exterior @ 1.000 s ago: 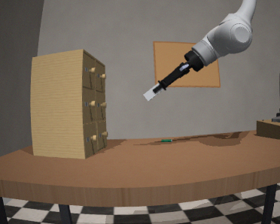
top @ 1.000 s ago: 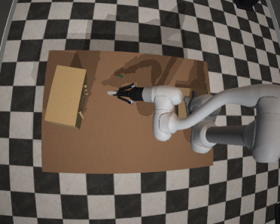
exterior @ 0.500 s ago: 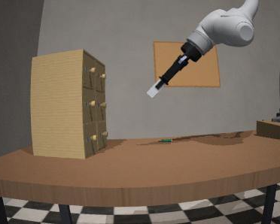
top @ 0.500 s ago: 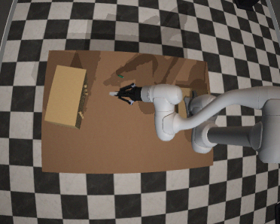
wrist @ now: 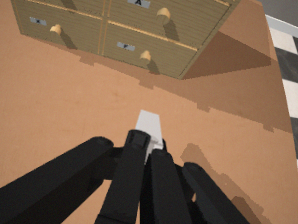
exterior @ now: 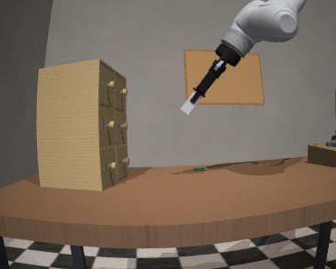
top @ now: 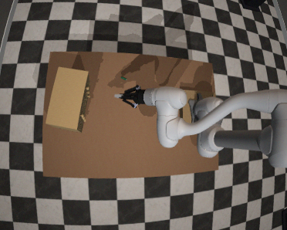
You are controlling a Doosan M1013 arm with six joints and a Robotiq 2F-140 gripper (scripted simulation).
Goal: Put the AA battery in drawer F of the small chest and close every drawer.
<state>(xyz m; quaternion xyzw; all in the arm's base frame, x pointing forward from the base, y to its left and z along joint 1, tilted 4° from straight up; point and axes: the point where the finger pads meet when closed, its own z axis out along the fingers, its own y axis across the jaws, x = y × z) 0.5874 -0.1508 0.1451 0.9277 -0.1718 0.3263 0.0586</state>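
The green AA battery (top: 123, 78) (exterior: 200, 169) lies on the table; it is not seen in the wrist view. The small chest (top: 68, 98) (exterior: 68, 131) (wrist: 75, 31) stands upright, its drawers looking pushed in. The drawer marked F (exterior: 121, 171) (wrist: 135, 53) is in the bottom row, in the right column in the wrist view, under the drawer marked A (wrist: 192, 31). My gripper (top: 118, 96) (exterior: 188, 107) (wrist: 145, 126) is shut, its pale fingertips together with nothing seen held. It hangs high above the table, tilted down toward the chest, between the chest and the arm's base, to the side of the battery.
The brown table (top: 106, 150) (exterior: 170, 203) (wrist: 65, 100) carries the chest near its left end in the top view. Wooden knobs stick out of the chest's front. The arm's base stands on a wooden block (exterior: 325, 156) at the other end. A cork board (exterior: 248, 77) hangs on the wall.
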